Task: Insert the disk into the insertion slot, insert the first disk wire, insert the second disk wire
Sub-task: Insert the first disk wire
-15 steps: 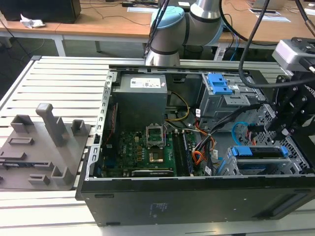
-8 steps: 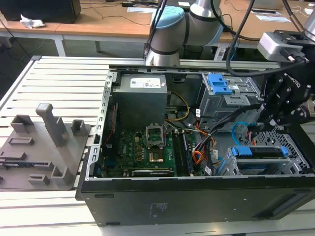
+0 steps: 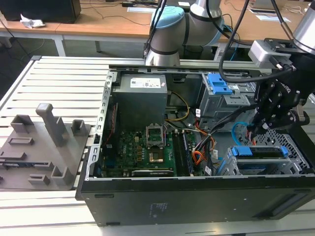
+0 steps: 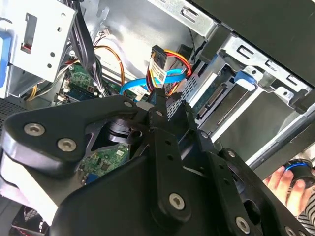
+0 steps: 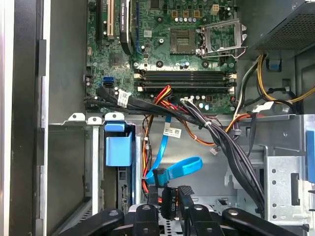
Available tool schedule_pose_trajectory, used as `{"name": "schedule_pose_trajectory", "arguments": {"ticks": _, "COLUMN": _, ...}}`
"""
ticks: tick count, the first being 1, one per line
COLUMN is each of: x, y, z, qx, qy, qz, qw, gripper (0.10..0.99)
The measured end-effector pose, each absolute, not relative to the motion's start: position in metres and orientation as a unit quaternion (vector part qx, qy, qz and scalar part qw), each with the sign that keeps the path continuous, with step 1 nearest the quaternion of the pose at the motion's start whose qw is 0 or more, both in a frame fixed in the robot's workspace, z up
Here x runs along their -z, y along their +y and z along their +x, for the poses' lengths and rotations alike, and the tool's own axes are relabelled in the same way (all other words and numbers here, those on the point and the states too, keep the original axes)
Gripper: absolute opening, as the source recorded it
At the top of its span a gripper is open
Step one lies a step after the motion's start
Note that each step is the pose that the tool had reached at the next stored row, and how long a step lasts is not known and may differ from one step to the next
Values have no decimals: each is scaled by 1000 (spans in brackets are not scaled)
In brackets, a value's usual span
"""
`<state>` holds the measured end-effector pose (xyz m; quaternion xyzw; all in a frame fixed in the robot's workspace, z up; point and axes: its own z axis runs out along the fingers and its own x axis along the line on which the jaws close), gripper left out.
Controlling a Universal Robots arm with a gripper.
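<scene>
Second wrist view: the gripper [image 4: 160, 96] seems partly open at the small black connector of the first disk wire [image 4: 178, 61], its 2 fingers [image 4: 158, 110] hiding most of the plug. Just past it loops 1 light blue cable [image 4: 142, 84]. Beyond, the disk [image 4: 216, 97] sits inside the insertion slot [image 4: 268, 66], its blue carrier partly cut off by the cage. A white label [image 4: 157, 69] on the connector bears print too small to read.
</scene>
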<state>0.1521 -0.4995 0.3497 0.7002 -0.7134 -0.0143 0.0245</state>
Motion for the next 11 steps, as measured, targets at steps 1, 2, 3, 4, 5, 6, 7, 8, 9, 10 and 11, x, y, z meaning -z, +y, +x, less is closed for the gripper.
{"name": "schedule_pose_trajectory", "arguments": {"ticks": 1, "x": -350, "y": -500, "z": 152, "qx": 14, "qy": -713, "qz": 700, "qw": 25, "gripper": 286}}
{"name": "schedule_pose_trajectory", "arguments": {"ticks": 2, "x": -350, "y": -499, "z": 152, "qx": 14, "qy": -713, "qz": 700, "qw": 25, "gripper": 286}}
{"name": "schedule_pose_trajectory", "arguments": {"ticks": 3, "x": -350, "y": -499, "z": 152, "qx": 14, "qy": -713, "qz": 700, "qw": 25, "gripper": 220}}
{"name": "schedule_pose_trajectory", "arguments": {"ticks": 4, "x": -350, "y": -499, "z": 152, "qx": 14, "qy": -713, "qz": 700, "qw": 25, "gripper": 176}}
{"name": "schedule_pose_trajectory", "arguments": {"ticks": 5, "x": -350, "y": -499, "z": 152, "qx": 13, "qy": -713, "qz": 700, "qw": 26, "gripper": 176}}
{"name": "schedule_pose_trajectory", "arguments": {"ticks": 6, "x": -350, "y": -499, "z": 152, "qx": 13, "qy": -713, "qz": 700, "qw": 26, "gripper": 176}}
{"name": "schedule_pose_trajectory", "arguments": {"ticks": 7, "x": -350, "y": -499, "z": 155, "qx": 13, "qy": -713, "qz": 700, "qw": 26, "gripper": 176}}
{"name": "schedule_pose_trajectory", "arguments": {"ticks": 8, "x": -350, "y": -499, "z": 159, "qx": 13, "qy": -713, "qz": 700, "qw": 26, "gripper": 176}}
{"name": "schedule_pose_trajectory", "arguments": {"ticks": 9, "x": -350, "y": -499, "z": 163, "qx": 13, "qy": -713, "qz": 700, "qw": 26, "gripper": 176}}
{"name": "schedule_pose_trajectory", "arguments": {"ticks": 10, "x": -350, "y": -499, "z": 165, "qx": 13, "qy": -713, "qz": 700, "qw": 26, "gripper": 176}}
{"name": "schedule_pose_trajectory", "arguments": {"ticks": 11, "x": -350, "y": -500, "z": 165, "qx": 13, "qy": -713, "qz": 700, "qw": 26, "gripper": 176}}
